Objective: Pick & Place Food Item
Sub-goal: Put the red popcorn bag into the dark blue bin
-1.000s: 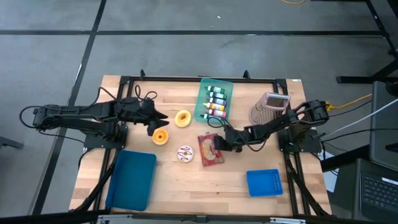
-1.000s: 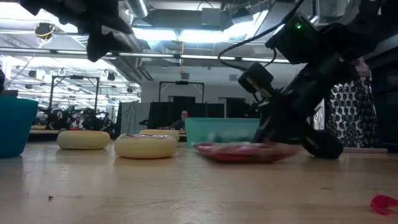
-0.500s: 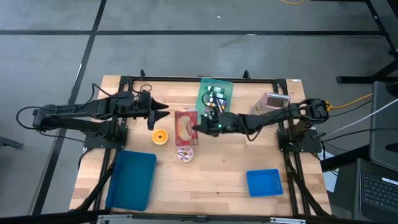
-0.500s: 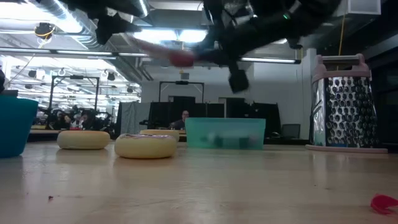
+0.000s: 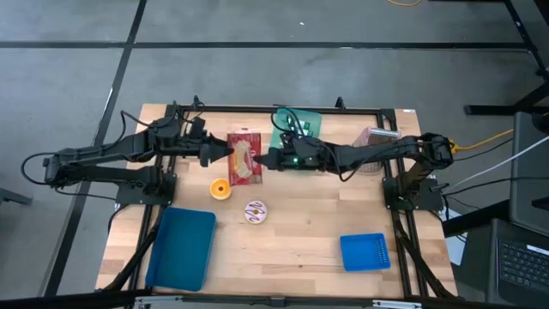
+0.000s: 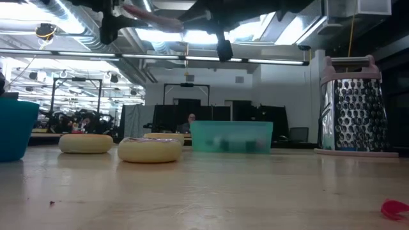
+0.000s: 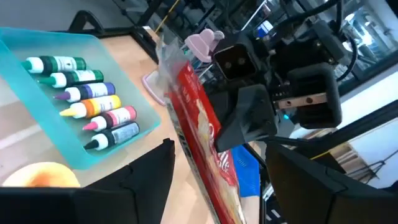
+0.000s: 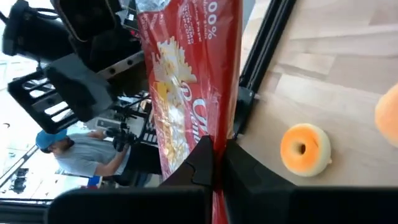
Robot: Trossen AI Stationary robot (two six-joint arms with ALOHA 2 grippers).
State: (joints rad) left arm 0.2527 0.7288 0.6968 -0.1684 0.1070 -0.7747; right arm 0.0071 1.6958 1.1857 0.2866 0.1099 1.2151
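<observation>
A red snack bag (image 5: 244,157) hangs high above the table's far middle, with my right gripper (image 5: 262,160) shut on it; the right wrist view shows the bag (image 8: 193,81) running away from the fingers. My left gripper (image 5: 226,153) is open at the bag's opposite side. Its two fingers stand on either side of the bag (image 7: 202,140) with gaps showing. In the low view the bag (image 6: 150,15) is a thin red strip near the ceiling lights. An orange donut (image 5: 220,189) and a sprinkled white donut (image 5: 255,212) lie flat on the table. My right gripper pinches the bag's edge (image 8: 219,138) on the right arm's side between its two fingers. The fingers come level from the table's right. The bag is lifted clear of the table and sticks out beyond the fingers toward my left gripper, a little tilted.
A teal tray of paint bottles (image 5: 297,136) and a metal grater (image 5: 374,144) stand at the far right. A blue tray (image 5: 183,247) lies near left, a small blue basket (image 5: 364,251) near right. Bare wood lies in the near middle.
My right gripper has lifted the bag off the table and carried it up and toward the far left, until it reached my left gripper. The bag, flat on the table before, now hangs clear. My left gripper has risen a little and swung toward the bag.
</observation>
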